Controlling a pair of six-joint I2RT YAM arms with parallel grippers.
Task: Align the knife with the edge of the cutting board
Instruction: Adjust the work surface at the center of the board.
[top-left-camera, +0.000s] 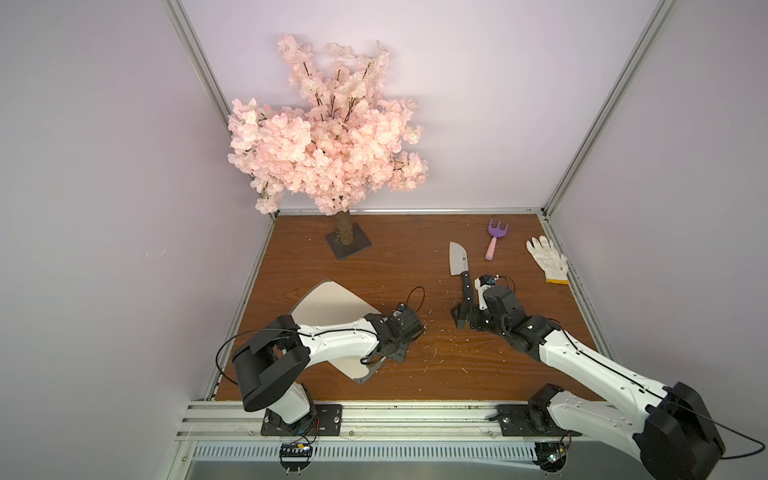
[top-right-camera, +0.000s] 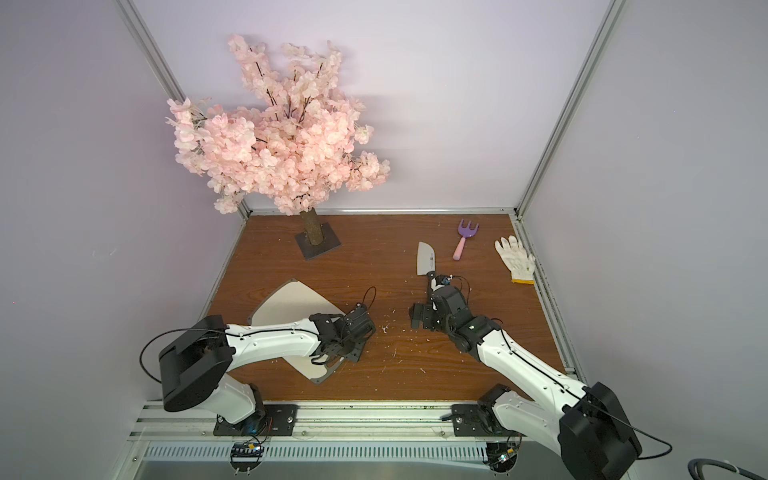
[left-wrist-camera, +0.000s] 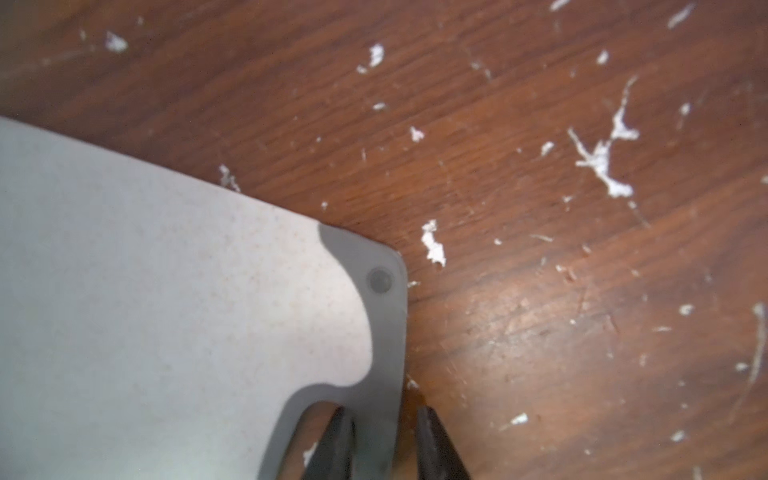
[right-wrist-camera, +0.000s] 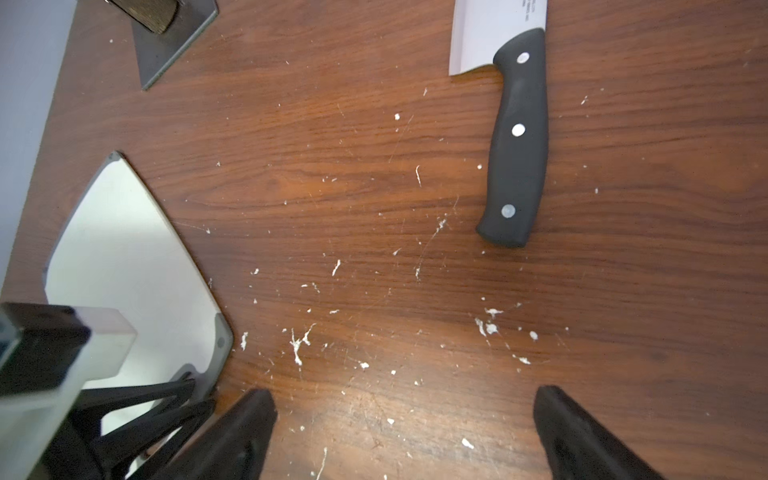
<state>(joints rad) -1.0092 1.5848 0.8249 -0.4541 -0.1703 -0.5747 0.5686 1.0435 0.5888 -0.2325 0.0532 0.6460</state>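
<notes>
Knife: the knife (top-left-camera: 459, 259) lies flat on the table (top-left-camera: 415, 365), right of centre, blade toward the back wall, black riveted handle (right-wrist-camera: 519, 137) toward me.
Cutting board: the cutting board (top-left-camera: 328, 303) lies flat at the left, well apart from the knife and skewed so that one corner points to the back; my left arm covers its middle.
Knife against board: the knife runs front to back and the board's facing edge runs on a slant, so the two are not in line.
Left gripper: my left gripper (left-wrist-camera: 382, 411) straddles the board's grey rim, one finger in the handle hole and one outside the edge; the fingers stand close together, but I cannot tell whether they pinch.
Right gripper: my right gripper (right-wrist-camera: 405, 395) is spread wide above the table, holding nothing, with the handle's end ahead of it.
Open room: bare wood with white flecks (right-wrist-camera: 299, 345) lies between board and knife.
Right side: a purple-and-pink toy fork (top-left-camera: 494, 239) lies just beside the blade, and a white glove (top-left-camera: 548, 259) near the table's right edge.
Back left: a pink blossom tree (top-left-camera: 328, 137) stands on a dark plate (top-left-camera: 347, 245).
</notes>
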